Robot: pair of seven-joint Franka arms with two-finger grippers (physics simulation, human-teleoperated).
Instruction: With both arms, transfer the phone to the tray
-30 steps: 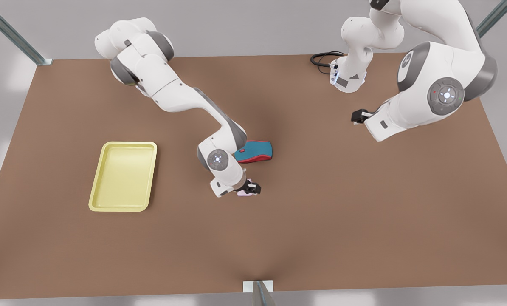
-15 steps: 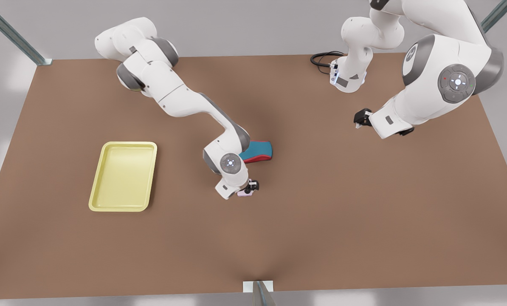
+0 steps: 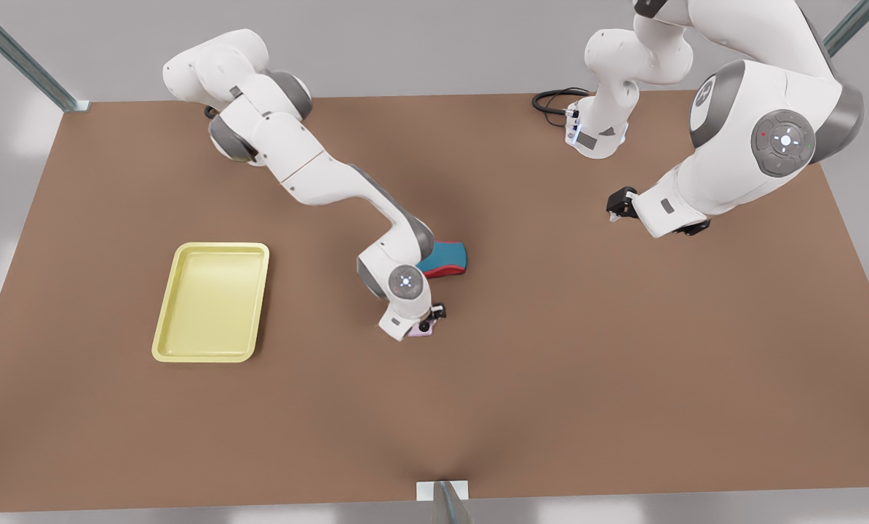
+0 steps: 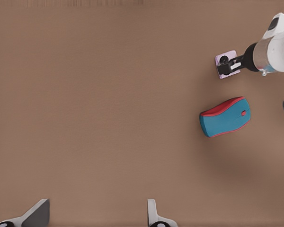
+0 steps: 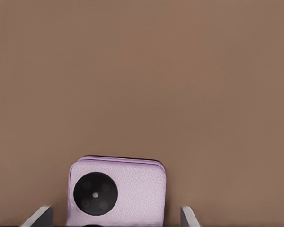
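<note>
Tabletop (image 3: 624, 378): brown, carrying everything.
Tray (image 3: 211, 302): toward the edge at the front view's left, well apart from the phone.
Right pincer (image 3: 429, 322): mid-tabletop, fingers (image 5: 40, 216) spread either side of the phone, not pressing it.
Left pincer (image 3: 618, 205): waiting near the far corner at the front view's right, fingers spread.
Phone (image 5: 116, 191): flat on the tabletop between the right pincer's fingers, just beside the mouse (image 3: 445, 260); the right arm is nearer.

On a brown table (image 3: 551, 378), the right gripper (image 3: 430, 322) sits low over the pink phone (image 3: 421, 330), beside a teal-and-red mouse (image 3: 445, 260). The yellow tray (image 3: 212, 302) lies well apart; the left gripper (image 3: 618, 204) waits aloft.
</note>
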